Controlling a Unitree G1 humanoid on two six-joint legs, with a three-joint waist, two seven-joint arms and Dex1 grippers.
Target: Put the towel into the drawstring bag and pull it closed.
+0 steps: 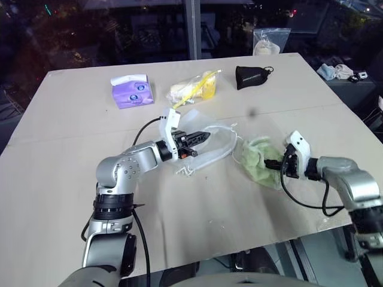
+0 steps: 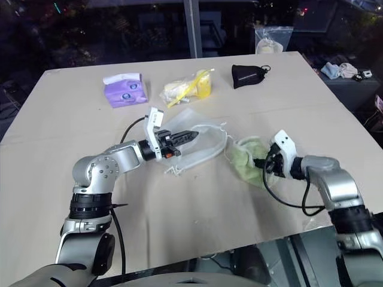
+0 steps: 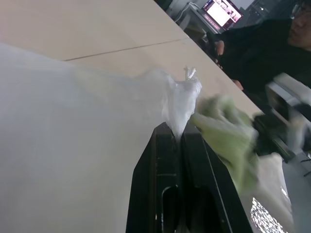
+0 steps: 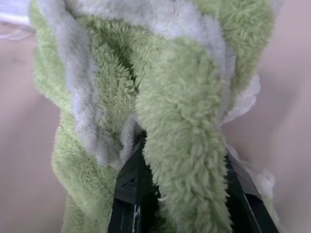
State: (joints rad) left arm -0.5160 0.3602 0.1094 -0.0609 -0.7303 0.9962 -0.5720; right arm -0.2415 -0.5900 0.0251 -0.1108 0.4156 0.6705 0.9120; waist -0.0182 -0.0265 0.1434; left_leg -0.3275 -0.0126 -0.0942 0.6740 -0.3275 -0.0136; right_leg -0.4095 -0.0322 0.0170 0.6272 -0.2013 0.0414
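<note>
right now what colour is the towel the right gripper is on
Light green with whitish-grey patches; the towel shows best in the right wrist view.

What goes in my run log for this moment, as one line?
left gripper: shut on drawstring bag | right gripper: shut on towel | towel: outside bag, on table

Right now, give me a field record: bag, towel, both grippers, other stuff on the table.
drawstring bag: frosted, lying on the table, its edge pinched and lifted
left gripper: shut on the drawstring bag
towel: light green, bunched on the table just outside the bag's mouth, not inside
right gripper: fingers closed around a fold of the towel
far side: purple tissue pack, clear bag with yellow contents, black pouch
task state: towel not yet in bag; bag not drawn closed
</note>
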